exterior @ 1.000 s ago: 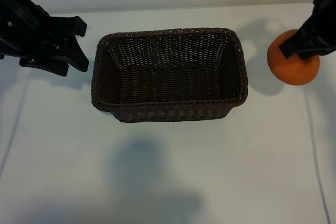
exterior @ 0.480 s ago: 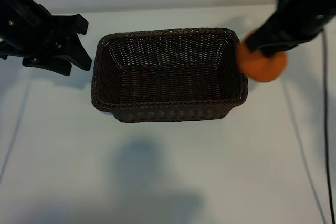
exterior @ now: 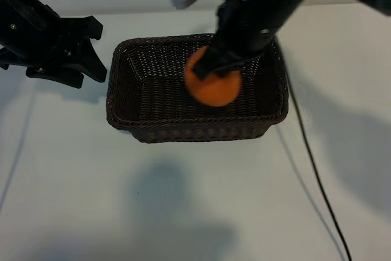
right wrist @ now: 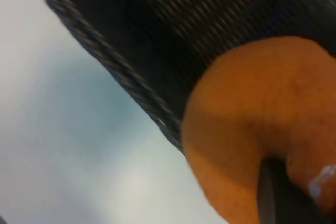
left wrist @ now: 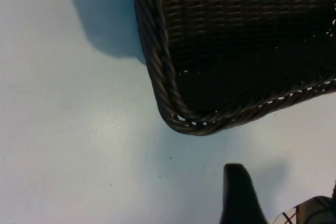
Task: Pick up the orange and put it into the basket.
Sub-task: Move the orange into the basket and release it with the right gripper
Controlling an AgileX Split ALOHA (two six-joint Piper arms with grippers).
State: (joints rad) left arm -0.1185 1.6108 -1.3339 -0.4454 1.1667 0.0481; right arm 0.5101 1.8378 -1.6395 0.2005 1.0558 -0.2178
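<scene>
Since the earlier frames my right tool (exterior: pixel 214 68) has swung from the right edge of the frame across to the upper centre, bringing the round, bright orange citrus fruit (exterior: pixel 213 85) with it; the fruit that sat out beyond the basket's right end now hangs over the inside of the rectangular dark brown woven wicker basket (exterior: pixel 122 99), slightly right of its middle. I see the tool's dark fingers pinching the orange from above, and in the right wrist view one finger presses into the dimpled skin (right wrist: pixel 252 129) with the braided rim (right wrist: pixel 121 82) running behind it. I cannot tell whether the fruit touches the basket floor. The basket itself sits where it was, at the middle of the pale counter (exterior: pixel 195 200). My left tool (exterior: pixel 82 53) stays parked at the upper left of the frame, just beside the basket's left end, its fingers spread and holding nothing. A thin black cable (exterior: pixel 311 163) trails across the counter at lower right.
</scene>
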